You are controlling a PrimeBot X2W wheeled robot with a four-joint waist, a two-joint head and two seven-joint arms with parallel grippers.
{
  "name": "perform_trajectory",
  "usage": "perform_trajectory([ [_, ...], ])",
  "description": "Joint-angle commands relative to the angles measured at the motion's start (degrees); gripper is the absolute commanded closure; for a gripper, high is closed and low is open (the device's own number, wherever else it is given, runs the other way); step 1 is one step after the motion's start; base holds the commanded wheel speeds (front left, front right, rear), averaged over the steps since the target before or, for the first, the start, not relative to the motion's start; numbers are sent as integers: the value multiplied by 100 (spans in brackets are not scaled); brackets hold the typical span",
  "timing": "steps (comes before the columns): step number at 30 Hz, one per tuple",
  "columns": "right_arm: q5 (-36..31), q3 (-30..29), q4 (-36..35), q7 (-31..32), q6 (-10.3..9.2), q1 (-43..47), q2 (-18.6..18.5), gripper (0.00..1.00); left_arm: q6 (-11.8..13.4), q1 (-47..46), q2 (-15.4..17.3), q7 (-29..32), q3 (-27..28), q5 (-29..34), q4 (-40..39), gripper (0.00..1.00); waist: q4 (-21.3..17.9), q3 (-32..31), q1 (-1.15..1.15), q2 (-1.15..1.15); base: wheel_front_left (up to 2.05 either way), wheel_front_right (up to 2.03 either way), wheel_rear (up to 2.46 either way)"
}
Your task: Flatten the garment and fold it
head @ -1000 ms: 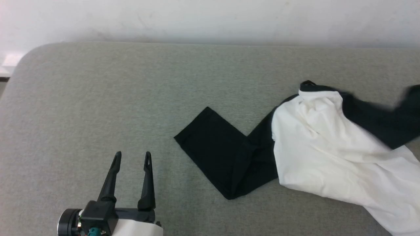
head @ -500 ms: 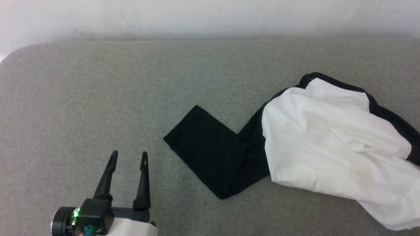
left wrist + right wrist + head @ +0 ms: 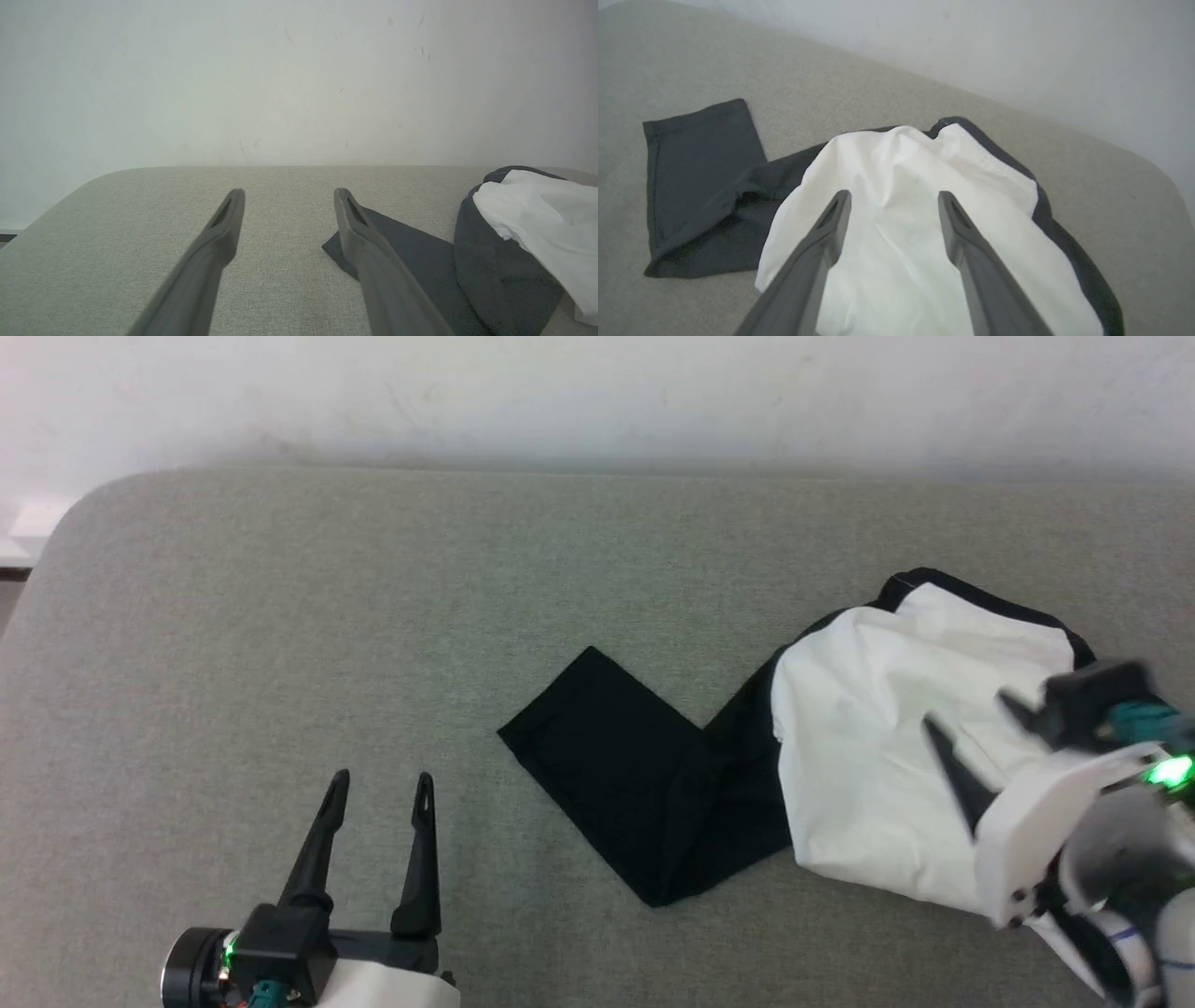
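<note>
The garment (image 3: 868, 775) lies crumpled on the right of the grey padded surface, its white body uppermost with a black edge along the far side. One black sleeve (image 3: 616, 775) is bent in a V and lies flat toward the middle. My right gripper (image 3: 968, 711) hovers open over the white cloth, fingers pointing left and away, with nothing between them. In the right wrist view my right gripper (image 3: 894, 193) frames the white body (image 3: 887, 158), and the sleeve (image 3: 700, 154) lies to the left. My left gripper (image 3: 381, 777) stands open and empty at the lower left, apart from the sleeve (image 3: 397, 238).
The grey padded surface (image 3: 373, 616) has a rounded far-left corner (image 3: 84, 504) and ends at a white wall (image 3: 597, 392). Bare padding stretches left of the sleeve. The garment's white hem runs under my right arm toward the lower right.
The black sleeve that was stretched toward the right edge has dropped back onto the heap. My right gripper has come into the head view, open over the white cloth. The camera shifted slightly.
</note>
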Motion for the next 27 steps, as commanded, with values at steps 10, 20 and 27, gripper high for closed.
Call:
perform_trajectory([
  [10, 130, 1166, 1186, 639, -5, 409, -562, 0, -9, -83, -55, -95, 32, -39, 14, 0, 438, 343, 0, 0, 0, 0, 0],
  [20, 34, 1308, 1508, 148, -5, 0, -346, 100, -42, -203, -132, -132, 6, -48, 148, 0, 281, 351, 0, 0, 0, 0, 0],
  [27, 633, 1705, 811, 228, -5, 61, -34, 100, -46, -194, -147, -144, 22, -51, 200, 0, 94, 255, 0, 0, 0, 0, 0],
])
